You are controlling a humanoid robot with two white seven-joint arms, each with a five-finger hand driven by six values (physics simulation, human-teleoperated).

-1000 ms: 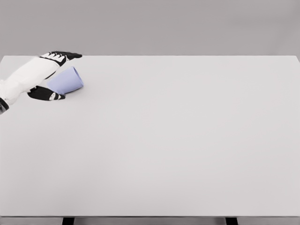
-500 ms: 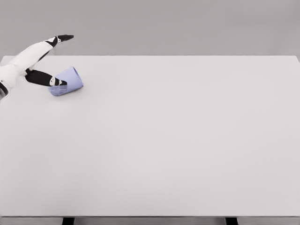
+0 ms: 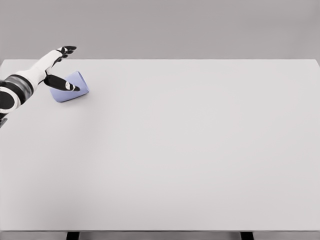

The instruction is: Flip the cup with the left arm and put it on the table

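Surface: a wide, pale grey table (image 3: 190,150) is seen from above, its top filling most of the head view.
Far edge: it is drawn straight across the upper part of the view, against a plain grey backdrop.
Near edge: it is seen low in the view, with two dark legs (image 3: 73,235) glimpsed just beneath it, one toward each near corner.
On the table: a light blue cup (image 3: 75,89) is laid on its side near the far left corner, well apart from the right and near edges.
Cup contact: its side wall is rested on the tabletop.
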